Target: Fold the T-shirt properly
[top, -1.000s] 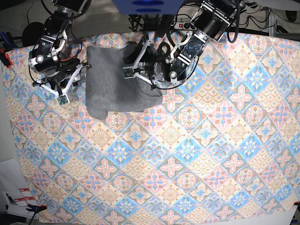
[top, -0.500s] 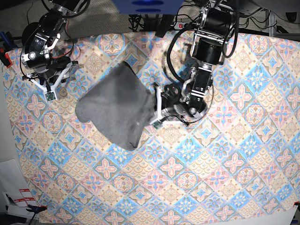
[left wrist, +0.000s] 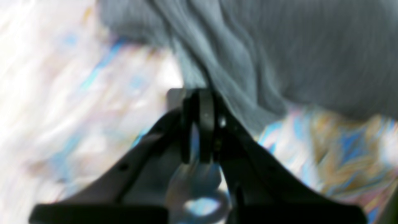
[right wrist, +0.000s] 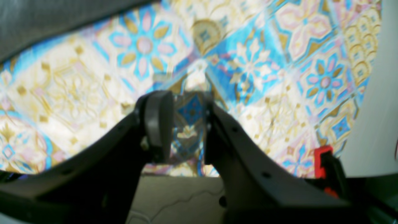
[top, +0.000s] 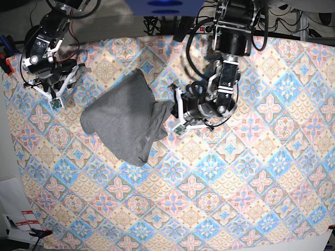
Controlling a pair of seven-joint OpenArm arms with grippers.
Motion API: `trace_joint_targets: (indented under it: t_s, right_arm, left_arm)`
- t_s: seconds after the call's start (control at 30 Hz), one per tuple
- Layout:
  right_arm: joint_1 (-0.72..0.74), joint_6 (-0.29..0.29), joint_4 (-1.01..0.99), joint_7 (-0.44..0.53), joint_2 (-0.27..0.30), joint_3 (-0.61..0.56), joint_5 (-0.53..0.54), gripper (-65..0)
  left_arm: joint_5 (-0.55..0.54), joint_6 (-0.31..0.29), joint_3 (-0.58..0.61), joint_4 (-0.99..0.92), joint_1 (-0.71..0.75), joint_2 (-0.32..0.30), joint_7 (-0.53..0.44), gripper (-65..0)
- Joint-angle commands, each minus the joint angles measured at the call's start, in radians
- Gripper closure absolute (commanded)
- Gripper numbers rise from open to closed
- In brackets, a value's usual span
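The grey T-shirt [top: 123,123] lies as a rumpled, folded bundle on the left half of the patterned cloth. My left gripper [top: 173,114] is at the bundle's right edge, shut on a pinch of grey fabric. The left wrist view shows the same: the left gripper [left wrist: 199,104] closed, with T-shirt [left wrist: 279,46] folds running up from the tips. My right gripper [top: 55,102] hovers over bare cloth left of the shirt, apart from it. In the right wrist view the right gripper [right wrist: 183,124] holds nothing, and a grey T-shirt edge [right wrist: 62,18] shows at the top left.
The tile-patterned cloth [top: 235,198] covers the whole table. A red clamp [top: 6,65] grips its far left edge and shows as the red clamp [right wrist: 323,155] in the right wrist view. Papers [top: 18,219] lie off the cloth at the lower left. Cables run along the back.
The left gripper has dragged the T-shirt from the back edge toward the middle left and then lifted its right edge slightly. The right arm has drawn back to the left, clear of the shirt.
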Motion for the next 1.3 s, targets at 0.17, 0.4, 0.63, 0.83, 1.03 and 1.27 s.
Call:
trace_joint_targets:
  t_s: [0.17,0.4,0.63,0.83,1.03,1.27]
  right_arm:
    - [0.005,-0.002,0.017,0.011,0.010,-0.046,0.006,-0.7]
    - [-0.009,-0.002,0.019,0.009,0.009,-0.059,0.006,-0.7]
    - [-0.030,-0.002,0.019,0.009,0.009,-0.052,0.006,-0.7]
    - [-0.038,-0.002,0.020,0.008,0.003,0.013,0.006,-0.7]
    - [-0.081,-0.002,0.019,0.008,0.003,0.086,0.006,-0.7]
    - [-0.153,-0.002,0.017,0.011,0.003,0.138,0.006,-0.7]
  left_arm:
    - [-0.024,-0.003,-0.074,0.221,-0.005,-0.005,-0.022,-3.9]
    - [-0.014,-0.003,-0.090,0.403,0.061,-0.003,-0.022,-3.6]
    - [-0.013,-0.003,-0.027,0.555,0.256,-0.060,-0.029,-3.6]
    - [-0.014,-0.003,-0.064,0.598,0.395,-0.089,-0.031,-3.5]
    - [-0.013,-0.003,-0.108,0.617,0.498,-0.094,-0.045,-3.5]
    - [0.095,-0.003,-0.157,0.612,0.650,-0.092,-0.207,-3.5]
